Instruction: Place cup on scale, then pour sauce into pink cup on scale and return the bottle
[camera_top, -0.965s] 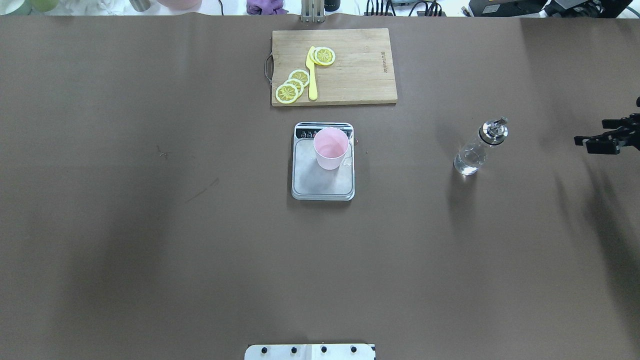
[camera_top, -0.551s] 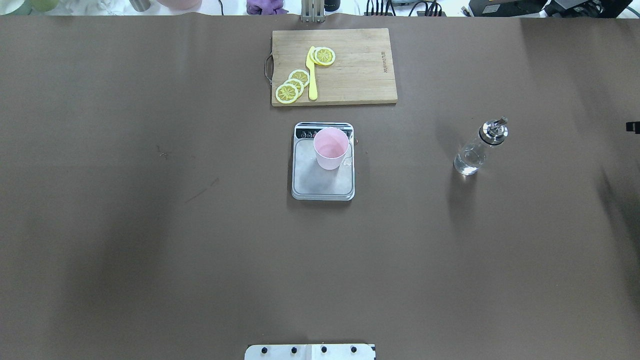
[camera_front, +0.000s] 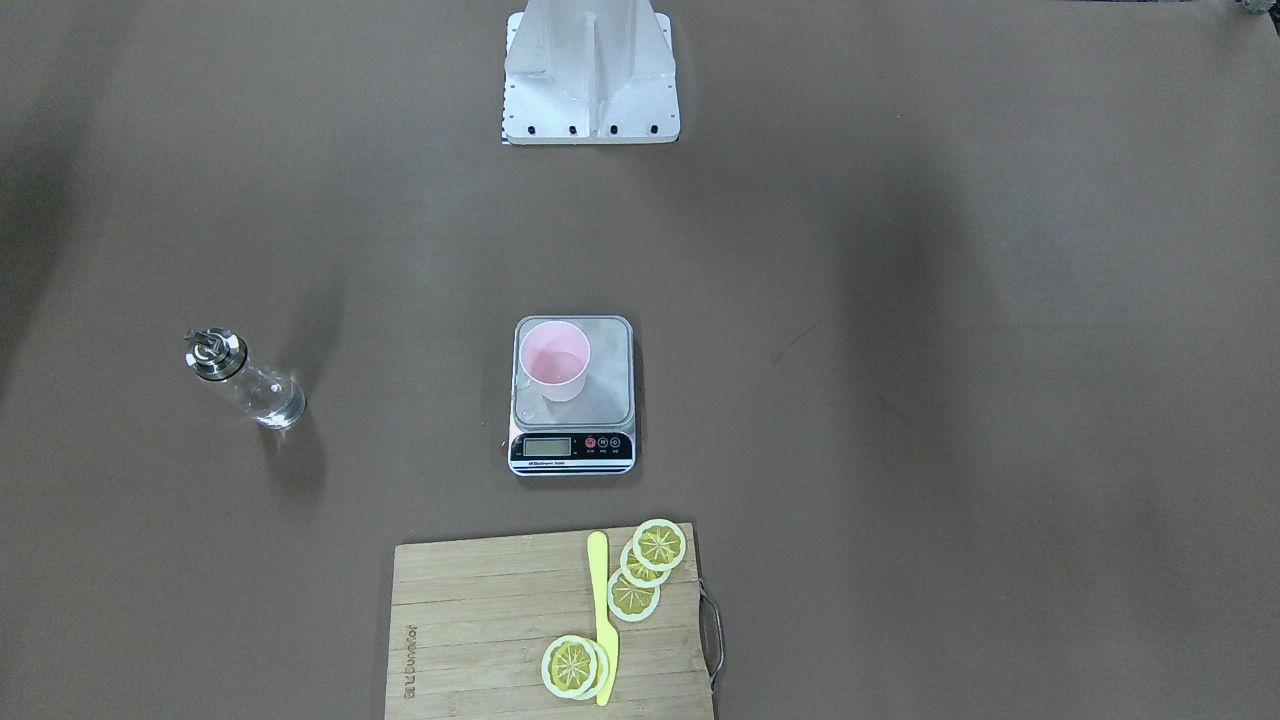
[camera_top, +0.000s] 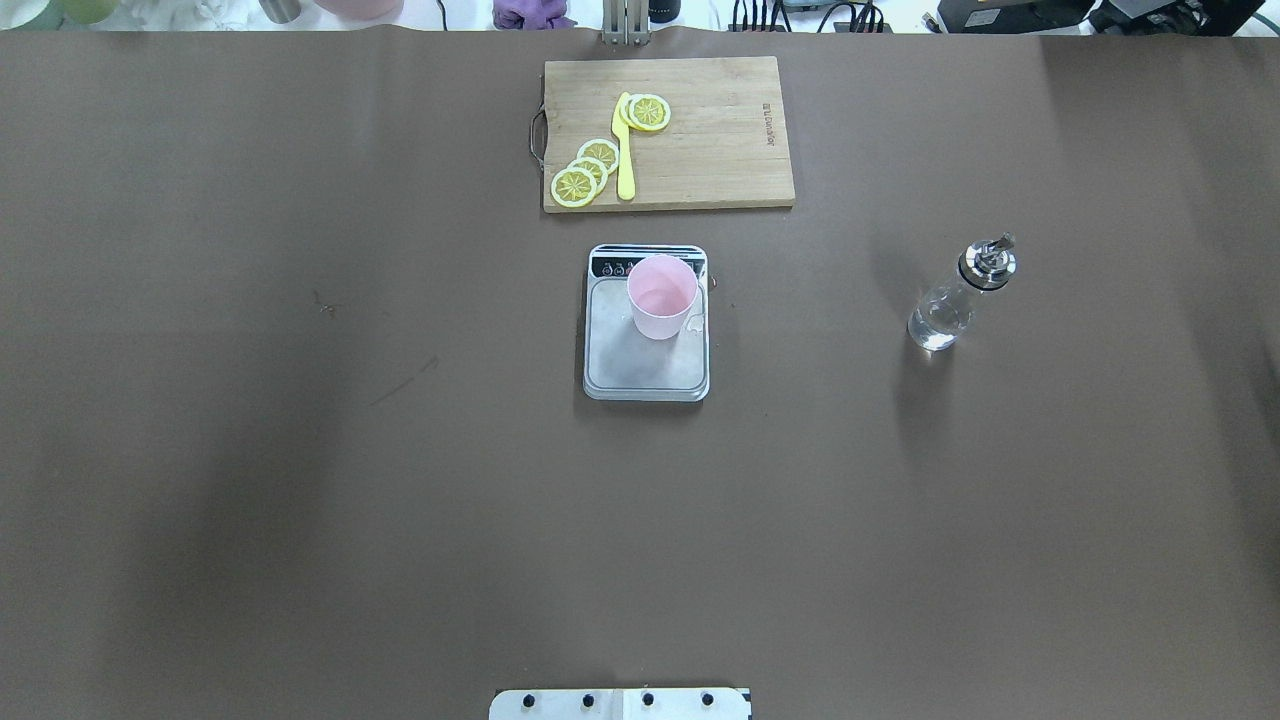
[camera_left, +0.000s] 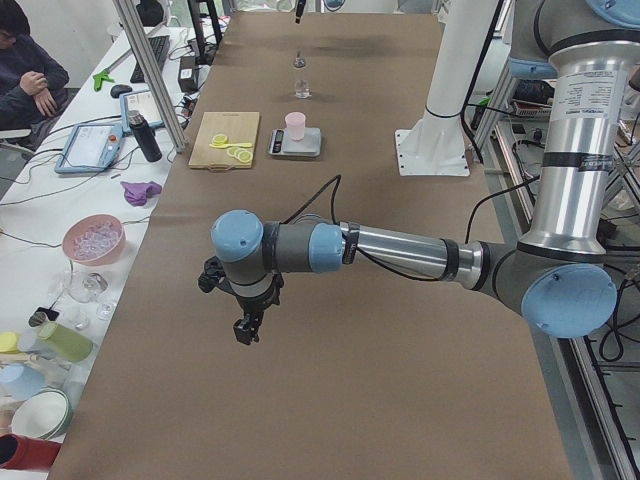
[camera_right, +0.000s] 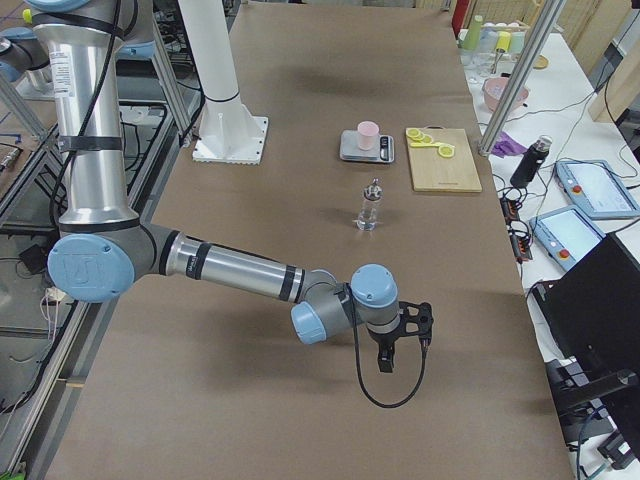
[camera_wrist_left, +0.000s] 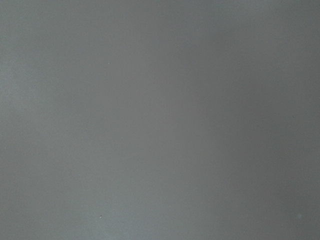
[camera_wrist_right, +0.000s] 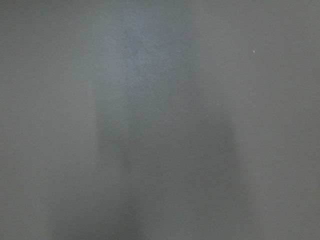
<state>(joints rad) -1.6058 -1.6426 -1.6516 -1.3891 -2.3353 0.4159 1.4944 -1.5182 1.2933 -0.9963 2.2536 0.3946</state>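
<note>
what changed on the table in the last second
The right gripper moved off the overhead view's right edge, away from the bottle, which it left standing. The cup on the scale, the bottle and the cutting board stayed put.

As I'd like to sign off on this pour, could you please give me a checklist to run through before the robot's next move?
1. Cup upright on the scale: ok.
2. Bottle standing on the table, apart from the scale, nothing holding it: ok.
3. Cup filled: cannot tell; its inside shows no clear level.
4. Scale platform dry: cannot tell; a shiny patch lies beside the cup.
5. Display reading: cannot tell, too small.
6. Left hand and right hand over bare table, far from the scale: ok. Open or shut: cannot tell.
</note>
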